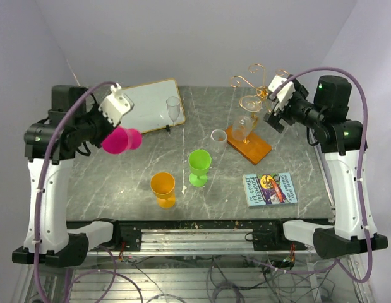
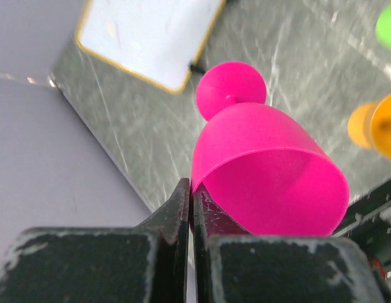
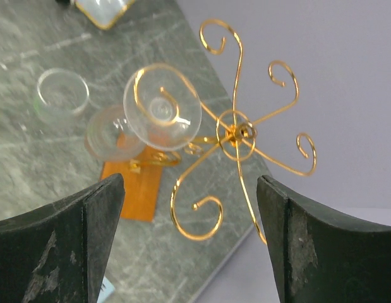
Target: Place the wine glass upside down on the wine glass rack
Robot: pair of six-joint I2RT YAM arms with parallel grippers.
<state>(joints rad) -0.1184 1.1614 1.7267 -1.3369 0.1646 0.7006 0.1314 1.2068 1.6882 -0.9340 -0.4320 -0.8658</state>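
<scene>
The left hand (image 2: 190, 192) is closed on the rim of a pink wine glass (image 2: 264, 164), its two fingers pinching the wall of the bowl. The glass lies on its side in this grip. Its mouth faces back toward the wrist and its foot points away, over the left part of the bench (image 1: 119, 189) near the white board (image 1: 148, 104). It is well apart from the wine glass rack (image 1: 252, 82), which stands on its orange base (image 1: 253, 146) at the far right.

A clear wine glass (image 3: 160, 110) hangs upside down on the rack, with its foot caught in one curled arm and its bowl below, above the base. The right hand (image 3: 189, 186) hovers just beside the rack with its fingers spread wide, gripping nothing. The hung glass lies ahead of the gap, toward the left finger in the wrist view, and touches neither finger.
</scene>
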